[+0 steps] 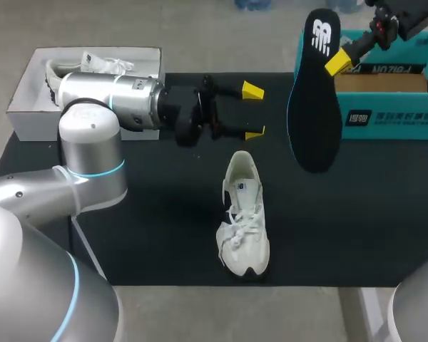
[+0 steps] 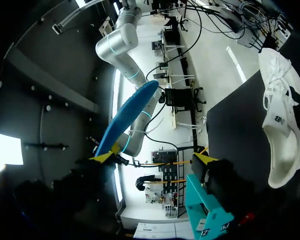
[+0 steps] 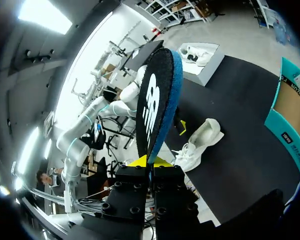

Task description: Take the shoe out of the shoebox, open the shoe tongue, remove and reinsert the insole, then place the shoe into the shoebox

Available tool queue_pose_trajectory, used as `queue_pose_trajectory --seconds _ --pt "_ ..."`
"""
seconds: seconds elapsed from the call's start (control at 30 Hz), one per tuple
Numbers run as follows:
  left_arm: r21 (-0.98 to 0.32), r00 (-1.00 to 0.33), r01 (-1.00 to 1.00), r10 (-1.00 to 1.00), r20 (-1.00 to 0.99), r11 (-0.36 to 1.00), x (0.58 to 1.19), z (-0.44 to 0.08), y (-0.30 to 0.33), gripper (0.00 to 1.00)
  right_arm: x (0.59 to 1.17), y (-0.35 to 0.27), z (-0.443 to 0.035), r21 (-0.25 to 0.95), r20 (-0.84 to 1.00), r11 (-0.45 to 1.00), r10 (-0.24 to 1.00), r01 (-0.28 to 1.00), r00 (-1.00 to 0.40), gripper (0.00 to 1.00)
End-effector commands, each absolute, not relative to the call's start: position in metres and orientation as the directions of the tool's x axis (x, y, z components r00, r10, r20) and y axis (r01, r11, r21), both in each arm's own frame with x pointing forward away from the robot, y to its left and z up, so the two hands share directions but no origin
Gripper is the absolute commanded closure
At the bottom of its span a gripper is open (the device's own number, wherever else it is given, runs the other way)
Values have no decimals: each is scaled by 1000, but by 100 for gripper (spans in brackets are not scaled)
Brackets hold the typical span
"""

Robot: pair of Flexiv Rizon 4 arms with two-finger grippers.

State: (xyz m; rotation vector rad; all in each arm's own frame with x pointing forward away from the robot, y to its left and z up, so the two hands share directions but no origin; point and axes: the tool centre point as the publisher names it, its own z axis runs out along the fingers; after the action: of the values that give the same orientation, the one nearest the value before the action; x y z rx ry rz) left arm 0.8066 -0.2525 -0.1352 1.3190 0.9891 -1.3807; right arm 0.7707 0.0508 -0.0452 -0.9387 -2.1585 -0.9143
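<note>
The black tabletop (image 1: 164,235) carries a teal shoebox (image 1: 385,121) at its far right corner and a white box (image 1: 36,107) with a second shoe (image 1: 103,63) at its far left corner. The black insole (image 1: 315,121) hangs upright over the right side, its upper end clamped in the right fingers (image 1: 337,63). The white shoe (image 1: 244,221) lies mid-tabletop, toe toward the near edge. The left fingers (image 1: 253,90) stand apart, holding nothing, just beyond its heel.
</note>
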Motion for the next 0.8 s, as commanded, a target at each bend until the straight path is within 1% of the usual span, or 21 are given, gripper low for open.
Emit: queue_pose_trajectory --seconds 0.03,0.17,0.4,0.6,0.8 --pt "58 38 977 -104 -994 -206 804 -135 -247 0 784 68 -67 343 814 513 255 787 -521 100" --pt "58 39 978 -97 -994 -198 805 -137 -241 0 792 73 -90 337 847 495 212 801 -488 100" --pt "66 50 981 -93 -994 -180 806 -136 -233 0 805 83 -121 288 887 497 182 819 -423 100" --pt "120 112 980 -58 -992 -157 803 -141 -233 0 813 101 -127 293 897 516 144 805 -418 100" --pt "141 136 979 -39 -990 -148 799 -146 -240 0 816 116 -129 291 901 543 121 788 -416 100"
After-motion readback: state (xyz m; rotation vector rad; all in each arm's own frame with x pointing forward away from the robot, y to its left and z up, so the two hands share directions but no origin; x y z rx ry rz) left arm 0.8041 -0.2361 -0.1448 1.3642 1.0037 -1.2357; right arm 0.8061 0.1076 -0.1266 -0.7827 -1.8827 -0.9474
